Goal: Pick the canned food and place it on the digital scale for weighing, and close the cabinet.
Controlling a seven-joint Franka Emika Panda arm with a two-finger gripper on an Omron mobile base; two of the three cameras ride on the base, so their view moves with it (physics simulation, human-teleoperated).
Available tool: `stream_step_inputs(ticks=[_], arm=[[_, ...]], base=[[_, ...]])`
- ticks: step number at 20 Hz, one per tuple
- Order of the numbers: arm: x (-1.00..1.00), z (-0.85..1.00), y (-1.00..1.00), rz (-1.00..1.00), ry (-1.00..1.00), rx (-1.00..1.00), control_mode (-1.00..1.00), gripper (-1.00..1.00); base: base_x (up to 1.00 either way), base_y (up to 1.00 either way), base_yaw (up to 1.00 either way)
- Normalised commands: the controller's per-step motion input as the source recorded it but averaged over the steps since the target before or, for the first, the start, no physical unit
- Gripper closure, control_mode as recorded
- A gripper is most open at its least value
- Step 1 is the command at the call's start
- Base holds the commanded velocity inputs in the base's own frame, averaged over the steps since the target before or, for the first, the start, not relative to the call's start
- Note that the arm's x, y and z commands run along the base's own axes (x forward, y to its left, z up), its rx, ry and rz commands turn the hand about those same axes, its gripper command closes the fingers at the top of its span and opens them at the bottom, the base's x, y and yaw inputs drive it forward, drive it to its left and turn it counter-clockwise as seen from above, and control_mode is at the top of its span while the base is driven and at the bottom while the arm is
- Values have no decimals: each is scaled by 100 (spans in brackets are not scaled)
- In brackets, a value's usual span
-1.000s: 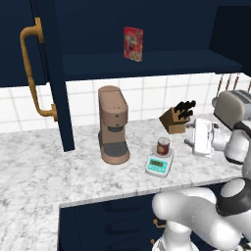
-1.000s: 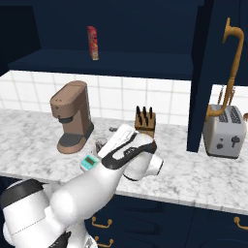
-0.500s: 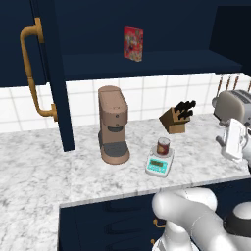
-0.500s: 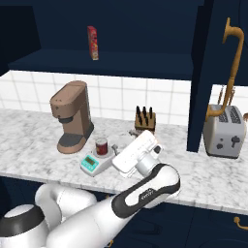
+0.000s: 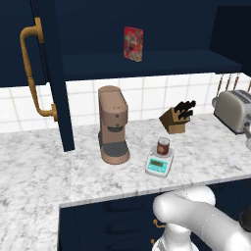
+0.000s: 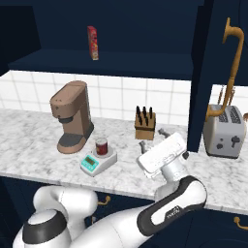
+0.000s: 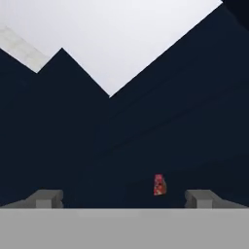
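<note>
Simulated kitchen, white-grey marble counter (image 5: 44,171) under a big navy-blue wall cabinet (image 6: 145,38) whose arched doors hang open on both sides. Closest in, the arm's two-finger gripper (image 6: 151,139) hovers over the counter right of the knife block, fingers spread apart and holding nothing. The small dark-red can (image 5: 163,146) already sits upright on the round platter of the white-and-teal digital scale (image 5: 159,163), so I'd say weighing is done and closing the cabinet is what's left. To do that well, swing wide around the door edge, push on the flat panel near the brass handle (image 6: 231,72), and go smoothly. The silver toaster (image 6: 223,131) sits just beside that right door, the wooden knife block (image 6: 145,125) and brown coffee machine (image 5: 112,125) are nearby, and a flat red box (image 5: 133,43) is on the shelf.
</note>
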Motion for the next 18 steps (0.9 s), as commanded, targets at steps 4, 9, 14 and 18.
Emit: stream_step_inputs(ticks=[4, 9, 14, 18], arm=[[0, 8, -100, 0, -3, 15, -100, -100], [0, 15, -89, -3, 0, 9, -100, -100], [20, 11, -79, -9, 19, 1, -100, -100], [29, 2, -78, -13, 10, 0, -100, -100]], base=[[0, 0, 0], [0, 0, 0], [0, 0, 0], [0, 0, 0]])
